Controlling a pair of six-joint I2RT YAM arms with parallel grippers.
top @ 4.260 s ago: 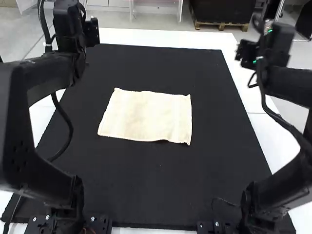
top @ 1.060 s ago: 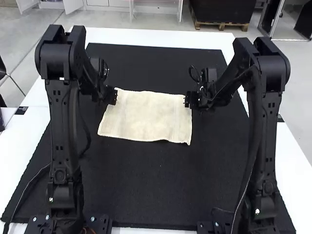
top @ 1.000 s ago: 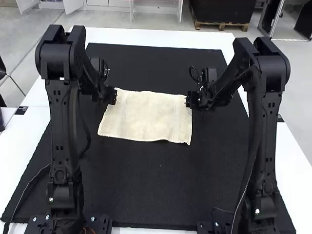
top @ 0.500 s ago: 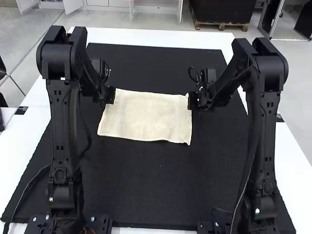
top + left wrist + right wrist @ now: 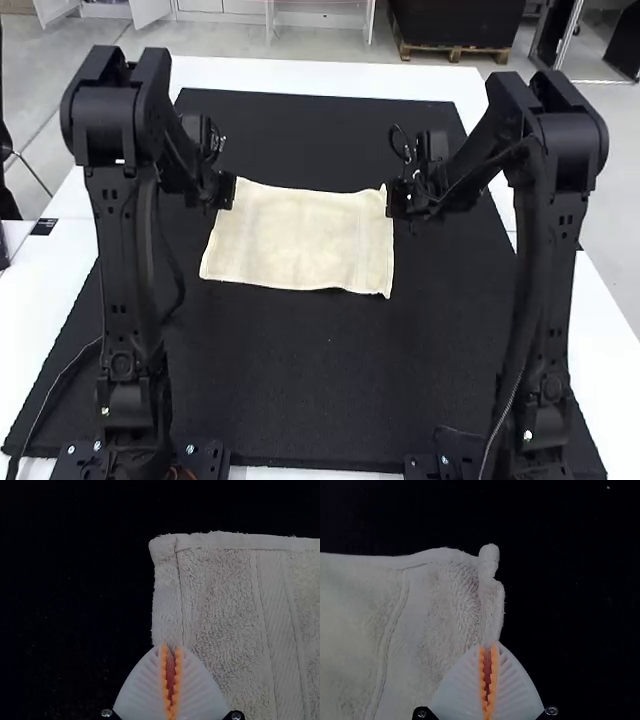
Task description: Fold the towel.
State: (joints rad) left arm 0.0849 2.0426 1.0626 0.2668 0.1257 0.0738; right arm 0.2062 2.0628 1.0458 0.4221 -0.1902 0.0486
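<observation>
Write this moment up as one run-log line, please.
Towel spread on black mat | left pincer shut on left edge near far corner | right pincer shut on right edge near far corner

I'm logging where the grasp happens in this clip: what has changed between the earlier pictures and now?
Since the first picture, the left pincer and right pincer have come down and inward. Each now grips a side edge of the towel near its far corner; the right-hand edge looks bunched there. The towel otherwise still lies flat in the same place on the black mat.
</observation>
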